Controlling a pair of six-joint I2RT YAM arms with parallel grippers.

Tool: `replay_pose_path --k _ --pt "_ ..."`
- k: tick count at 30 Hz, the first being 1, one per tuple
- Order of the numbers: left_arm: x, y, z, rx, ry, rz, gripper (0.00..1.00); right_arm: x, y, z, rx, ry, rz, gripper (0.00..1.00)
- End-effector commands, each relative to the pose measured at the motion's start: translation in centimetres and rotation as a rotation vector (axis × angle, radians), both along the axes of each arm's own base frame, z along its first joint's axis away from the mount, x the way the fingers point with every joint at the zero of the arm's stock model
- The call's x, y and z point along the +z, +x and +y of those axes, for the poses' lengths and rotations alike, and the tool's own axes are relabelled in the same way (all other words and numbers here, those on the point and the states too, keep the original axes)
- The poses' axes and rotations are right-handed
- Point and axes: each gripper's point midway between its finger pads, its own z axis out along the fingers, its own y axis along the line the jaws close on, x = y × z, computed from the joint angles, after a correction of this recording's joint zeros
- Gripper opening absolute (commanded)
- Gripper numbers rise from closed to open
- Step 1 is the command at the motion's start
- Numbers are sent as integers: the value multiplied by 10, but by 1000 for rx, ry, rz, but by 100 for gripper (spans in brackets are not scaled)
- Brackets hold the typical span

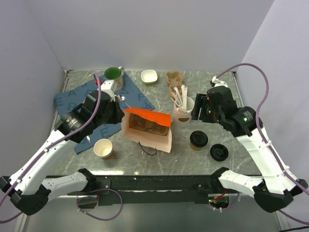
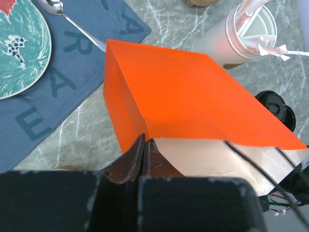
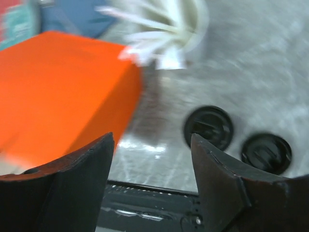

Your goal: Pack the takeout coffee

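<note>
The right gripper (image 3: pixel 152 145) hung with its jaws spread wide and nothing between them. Just beyond its fingertips, down on the tabletop (image 3: pixel 270 72), stood the takeout coffee (image 3: pixel 208 127) — upright, black lid on. A loose lid (image 3: pixel 266 153) lay just beside it, on the side away from the paper bag (image 3: pixel 63 87). The bag stood off to the gripper's other side. There the left gripper (image 2: pixel 145 147) was closed tight on the bag's rim, apparently pinching the paper so the mouth stood open.

The cup looked light, though whether it was filled could not be told. Its paper wall would likely buckle under a hard squeeze, and the lid was probably only pressed on — lifting by the lid risked popping it off. The safer hold seemed to be a gentle one across the brown wall just below the lid, with the cup kept upright.
</note>
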Motion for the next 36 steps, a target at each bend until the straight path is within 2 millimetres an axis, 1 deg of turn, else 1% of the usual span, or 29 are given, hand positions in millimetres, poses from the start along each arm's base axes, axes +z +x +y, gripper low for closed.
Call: replay_pose_path --k 1,2,4,5,7,8,10,11,13,14,17,19,21,23,28,31,36 --pt "7 -2 -3 -29 -25 -38 1 -37 1 -35 -168 -57 153 75" --pt "5 -2 -4 -31 -24 -32 1 -50 1 -36 -173 -69 189 76" --pt "3 -4 -4 -38 -26 -19 1 -66 4 -36 -183 -45 229 79" --pt "-1 -6 -4 -40 -23 -12 1 -82 4 -41 -201 -47 278 80" --pt "0 -10 -5 -56 -36 -9 1 -95 6 -38 -192 -35 309 85" --pt "-2 -12 -5 -59 -35 -1 1 -106 6 -40 -198 -44 338 86" --pt "-2 -16 -4 -64 -39 8 1 -113 10 -37 -186 -29 345 89" --pt "-2 -17 -4 -68 -40 10 1 -123 7 -36 -181 -34 380 90" --pt "-2 -19 -2 -68 -42 4 1 -132 4 -35 -178 -34 414 90" --pt "-1 -20 -1 -67 -43 1 1 -140 0 -35 -177 -39 440 90" --pt "0 -22 0 -68 -49 -1 1 -153 -9 -43 -202 -78 476 89" --pt "0 -23 -1 -73 -54 0 1 -159 -12 -45 -204 -91 494 89" --pt "2 -25 -1 -80 -62 -6 1 -165 -13 -42 -189 -88 512 88" --pt "2 -25 -1 -81 -63 -10 1 -170 -14 -42 -180 -89 522 86" --pt "3 -25 0 -81 -60 -11 1 -177 -12 -43 -161 -110 520 82" --pt "4 -25 -1 -81 -64 -11 1 -181 -11 -41 -139 -110 520 82" --pt "4 -25 0 -78 -62 -9 1 -185 -11 -43 -132 -123 518 81"
